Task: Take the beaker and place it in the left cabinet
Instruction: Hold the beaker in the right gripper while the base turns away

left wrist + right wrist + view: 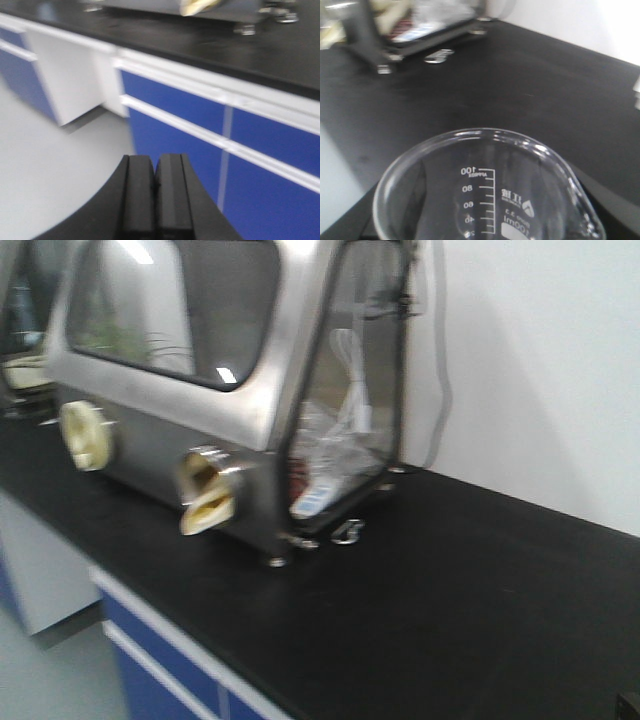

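right gripper (pixel 485 227) clamps beaker (pixel 485 185) above worktop (pixel 520 90) front edge | left gripper (pixel 156 200) pressed closed, empty | risk: smooth glass slips, or rim strikes edge lowering toward closed cabinet (pixel 175 135)

You had a clear glass beaker (pixel 490 200), smooth and glossy, its scale printed in matt white. The long black desk top (pixel 480 590) looked smooth with a dull sheen. Towards the desk's left end, the boxy steel chamber (pixel 255 390) was satin brushed metal with clear glossy panes and cream, rubbery-looking round ports (pixel 88 435). Under the front edge, the blue cabinet fronts (pixel 175 135) were smooth and semi-gloss. The black pads (pixel 140 200) of your left gripper (pixel 156 172) were matt.
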